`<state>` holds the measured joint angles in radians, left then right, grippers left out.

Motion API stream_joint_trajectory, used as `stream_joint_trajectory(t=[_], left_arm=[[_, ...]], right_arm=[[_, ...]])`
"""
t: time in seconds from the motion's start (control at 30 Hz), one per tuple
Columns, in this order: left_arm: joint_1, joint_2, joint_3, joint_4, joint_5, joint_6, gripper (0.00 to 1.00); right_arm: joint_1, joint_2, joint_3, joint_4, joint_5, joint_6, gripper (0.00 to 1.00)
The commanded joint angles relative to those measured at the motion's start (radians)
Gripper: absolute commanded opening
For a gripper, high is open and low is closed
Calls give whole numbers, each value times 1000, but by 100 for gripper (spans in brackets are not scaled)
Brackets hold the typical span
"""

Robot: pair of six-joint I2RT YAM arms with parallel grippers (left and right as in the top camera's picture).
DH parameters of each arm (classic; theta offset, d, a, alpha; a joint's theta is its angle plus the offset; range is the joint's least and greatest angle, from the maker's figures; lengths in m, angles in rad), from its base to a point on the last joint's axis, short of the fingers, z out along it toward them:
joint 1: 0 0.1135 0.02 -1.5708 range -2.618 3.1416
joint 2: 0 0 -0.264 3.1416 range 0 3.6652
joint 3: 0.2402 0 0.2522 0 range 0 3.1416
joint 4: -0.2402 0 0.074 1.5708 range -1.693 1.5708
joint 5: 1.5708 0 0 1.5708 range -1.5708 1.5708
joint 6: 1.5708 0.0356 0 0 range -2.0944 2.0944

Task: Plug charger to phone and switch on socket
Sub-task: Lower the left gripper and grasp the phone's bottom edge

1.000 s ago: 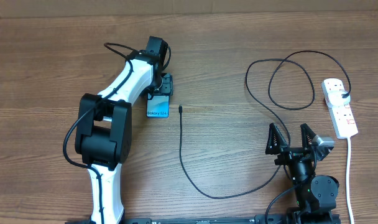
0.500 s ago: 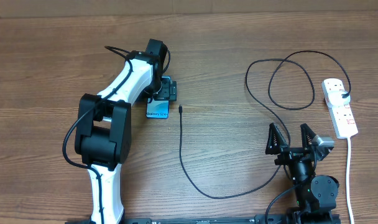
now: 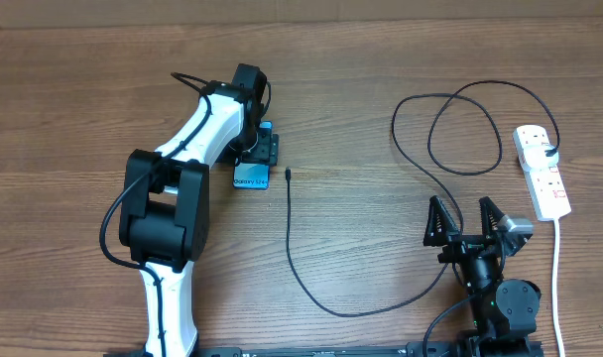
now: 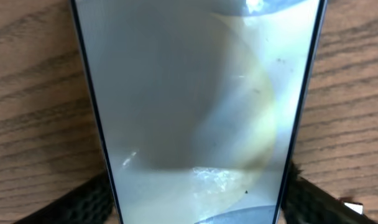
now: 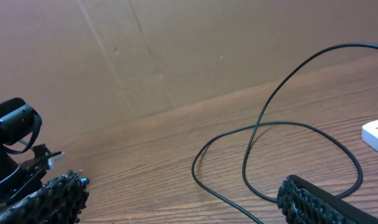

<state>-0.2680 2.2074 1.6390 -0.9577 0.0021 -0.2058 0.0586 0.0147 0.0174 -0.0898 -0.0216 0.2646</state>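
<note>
One phone (image 3: 251, 178) lies far left on the counter (image 3: 361, 79), its lit end poking out beneath the left claw (image 3: 264, 148), whose fingers (image 4: 83, 202) press both its long edges. Just right sits the charger (image 3: 288, 218) tip, touching nothing. Its cable loops away to the socket (image 3: 542, 183). Near right, the right claw (image 3: 462, 210) gapes wide, empty.
</note>
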Motion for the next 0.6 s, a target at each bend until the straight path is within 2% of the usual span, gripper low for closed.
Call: stream_joint_trajectory(t=[0.0, 0.1, 0.37, 0.5, 0.57], left_arm=[[-8, 62, -50, -11, 87, -1, 78], [-8, 62, -50, -23, 98, -11, 85], [-8, 62, -50, -73, 114, -11, 87], [-8, 62, -50, -58, 108, -20, 73], [-8, 62, -50, -55, 67, -79, 70]], right_arm=[[-4, -11, -10, 6, 1, -4, 100], [-4, -11, -10, 6, 1, -4, 100], [-4, -11, -10, 6, 1, -4, 100], [-4, -11, -10, 6, 1, -4, 100], [-4, -11, -10, 6, 1, -4, 100]])
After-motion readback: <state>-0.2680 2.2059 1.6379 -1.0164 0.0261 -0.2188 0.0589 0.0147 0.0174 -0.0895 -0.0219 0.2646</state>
